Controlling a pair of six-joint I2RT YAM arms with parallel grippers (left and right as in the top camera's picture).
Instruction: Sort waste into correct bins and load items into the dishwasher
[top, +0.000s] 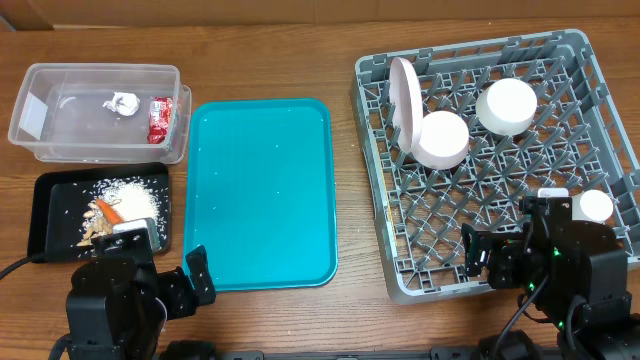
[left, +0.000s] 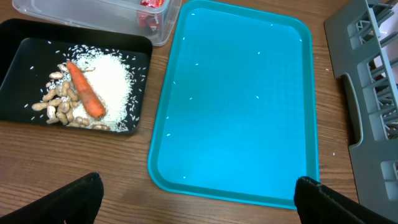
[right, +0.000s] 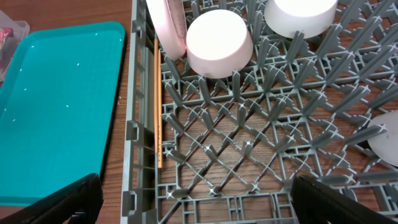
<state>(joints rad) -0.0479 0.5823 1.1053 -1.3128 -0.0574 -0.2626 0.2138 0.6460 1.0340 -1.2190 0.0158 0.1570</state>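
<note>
The grey dish rack (top: 600, 110) holds an upright plate (top: 404, 95), two upturned bowls (top: 442, 139) (top: 506, 106), a small cup (top: 595, 206) and chopsticks (right: 158, 106) along its left wall. The black tray (top: 45, 205) holds rice (left: 112, 78), a carrot (left: 85, 91) and peanuts (left: 61, 106). The clear tub (top: 35, 105) holds a tissue (top: 124, 102) and a red-and-white wrapper (top: 159, 120). My left gripper (left: 196, 199) is open and empty over the teal tray's near edge. My right gripper (right: 193, 202) is open and empty over the rack's front part.
The teal serving tray (top: 262, 190) lies between the bins and the rack, with a few rice grains on it. The wooden table shows around it.
</note>
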